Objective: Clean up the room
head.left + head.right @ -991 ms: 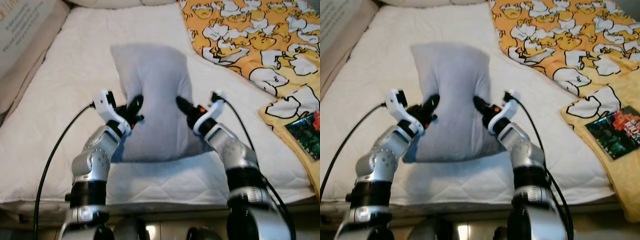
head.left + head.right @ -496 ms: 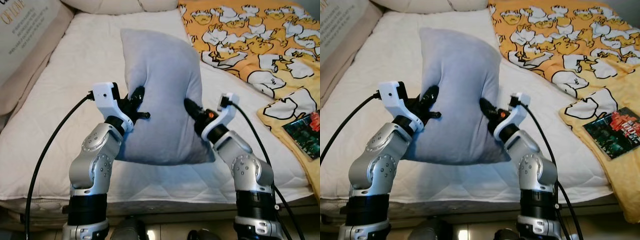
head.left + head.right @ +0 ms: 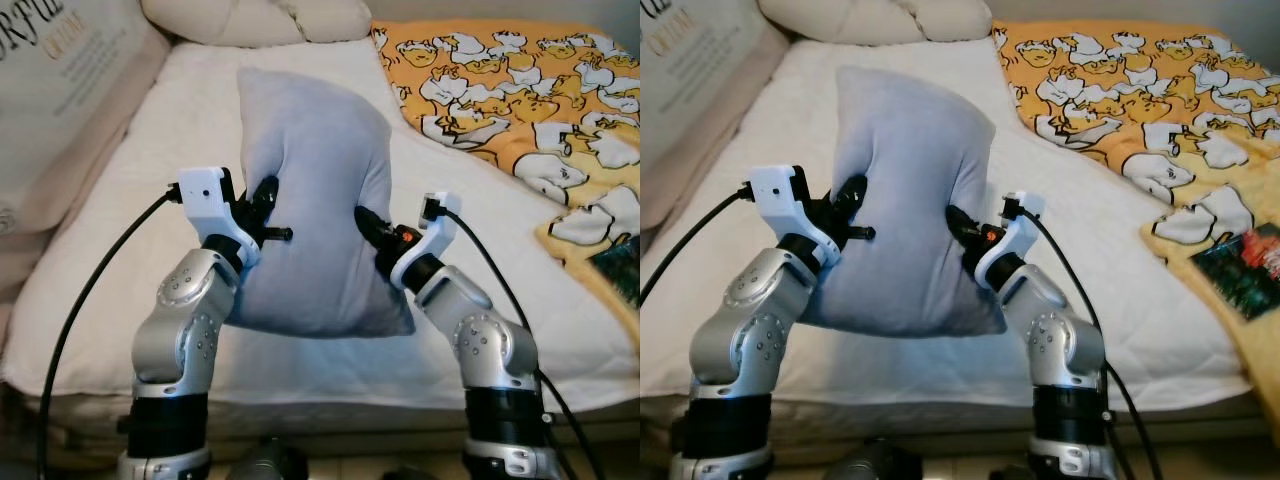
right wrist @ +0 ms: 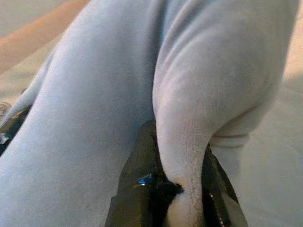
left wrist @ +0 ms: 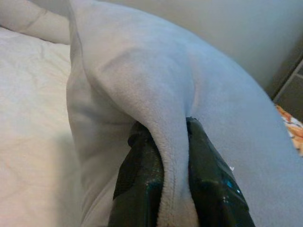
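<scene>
While both silver arms are bent at the elbow and raised before the robot, the grey pillow [image 3: 315, 215] is held upright between them, above the near edge of the white mattress [image 3: 150, 170].

Left gripper [image 3: 262, 205]: at 9 o'clock of the pillow, fingers [image 5: 142, 175] closed on a pinched fold of its fabric, seen plainly in the left wrist view.

Right gripper [image 3: 372, 225]: at 3 o'clock of the pillow, fingers [image 4: 137, 189] likewise clamped on a fold of fabric.

Pillow: waist squeezed in by the two grips; lower edge hanging just above the mattress, with shadow under it.

Yellow duck-print blanket [image 3: 520, 110]: at 2 o'clock, spread over the far side of the bed.

Cream pillows [image 3: 260, 18]: at 12 o'clock, cut off by the frame's top.

Dark printed packet [image 3: 1245, 270]: at 3 o'clock on the blanket, cut by the frame edge; print too small to read.

Change from a second ago: the pillow then lay lower against the mattress; it is now lifted, and the camera has shifted
</scene>
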Motion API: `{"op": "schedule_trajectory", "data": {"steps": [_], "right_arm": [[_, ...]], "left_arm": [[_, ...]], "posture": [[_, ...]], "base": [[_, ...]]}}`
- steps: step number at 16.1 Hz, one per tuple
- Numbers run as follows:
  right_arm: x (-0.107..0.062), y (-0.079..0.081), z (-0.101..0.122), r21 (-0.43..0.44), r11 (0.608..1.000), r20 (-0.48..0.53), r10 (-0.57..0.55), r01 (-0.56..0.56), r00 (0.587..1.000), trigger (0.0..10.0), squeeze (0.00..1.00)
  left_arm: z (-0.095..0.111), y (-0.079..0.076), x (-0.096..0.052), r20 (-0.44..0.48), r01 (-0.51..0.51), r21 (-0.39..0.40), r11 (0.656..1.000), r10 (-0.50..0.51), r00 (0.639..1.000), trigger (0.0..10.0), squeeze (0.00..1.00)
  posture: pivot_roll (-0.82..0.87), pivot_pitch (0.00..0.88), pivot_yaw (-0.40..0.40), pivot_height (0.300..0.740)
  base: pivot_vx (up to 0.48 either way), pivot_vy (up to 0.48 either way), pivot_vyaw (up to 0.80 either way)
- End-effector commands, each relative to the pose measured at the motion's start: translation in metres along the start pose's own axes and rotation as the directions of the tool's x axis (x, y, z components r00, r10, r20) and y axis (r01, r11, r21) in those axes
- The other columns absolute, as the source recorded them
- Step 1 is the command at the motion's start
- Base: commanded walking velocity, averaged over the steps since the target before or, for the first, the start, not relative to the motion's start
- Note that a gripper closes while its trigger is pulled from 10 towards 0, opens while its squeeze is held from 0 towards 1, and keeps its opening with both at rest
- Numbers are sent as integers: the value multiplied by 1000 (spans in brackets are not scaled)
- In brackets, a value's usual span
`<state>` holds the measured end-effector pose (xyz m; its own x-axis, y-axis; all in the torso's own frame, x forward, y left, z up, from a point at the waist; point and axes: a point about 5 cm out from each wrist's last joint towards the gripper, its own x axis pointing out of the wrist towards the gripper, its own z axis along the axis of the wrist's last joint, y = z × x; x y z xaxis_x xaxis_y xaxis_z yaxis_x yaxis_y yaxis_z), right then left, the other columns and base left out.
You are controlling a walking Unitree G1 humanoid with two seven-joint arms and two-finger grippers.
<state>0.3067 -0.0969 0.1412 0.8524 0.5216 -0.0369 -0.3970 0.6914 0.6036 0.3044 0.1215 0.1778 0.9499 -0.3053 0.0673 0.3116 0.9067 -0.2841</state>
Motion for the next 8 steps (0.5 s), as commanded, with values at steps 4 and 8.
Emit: {"op": "schedule_trajectory", "data": {"steps": [4,8], "right_arm": [[6,15,1,-15,999,6,44,-44,999,10000,0],[6,14,0,-14,999,14,33,-33,999,10000,0]], "left_arm": [[6,-9,2,16,33,32,999,-33,999,10000,0],[3,-5,-2,-8,25,42,999,-24,1000,10000,0]], "posture": [[3,15,36,740],[9,19,49,740]], "base": [[0,367,0],[0,365,0]]}}
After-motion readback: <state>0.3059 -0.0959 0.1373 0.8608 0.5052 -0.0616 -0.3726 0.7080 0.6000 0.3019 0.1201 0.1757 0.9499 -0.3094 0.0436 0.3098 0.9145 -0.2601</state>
